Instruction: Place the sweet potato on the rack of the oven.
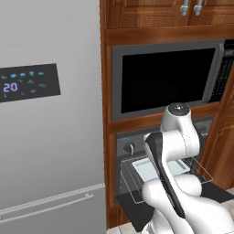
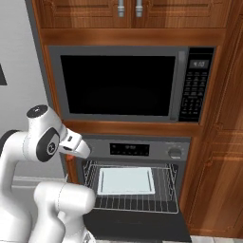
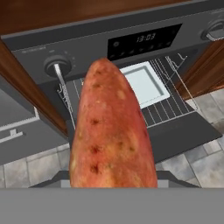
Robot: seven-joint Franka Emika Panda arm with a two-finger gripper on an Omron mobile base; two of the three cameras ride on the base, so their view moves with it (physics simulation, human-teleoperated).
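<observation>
Sweet potato (image 3: 111, 131) held in the hand, before the oven (image 3: 144, 39).

Microwave (image 2: 118, 84) beside grey fridge (image 1: 45, 137)

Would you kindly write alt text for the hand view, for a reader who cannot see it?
A reddish-orange sweet potato stands large in the foreground, gripped in the hand. Behind it, the oven is open, its door lowered, with a wire rack carrying a pale tray.

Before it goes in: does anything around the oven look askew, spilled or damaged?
Nothing stands out. The oven door is down, the rack is slid out level, and its pale tray sits square. The sweet potato looks whole in the hand view.
</observation>
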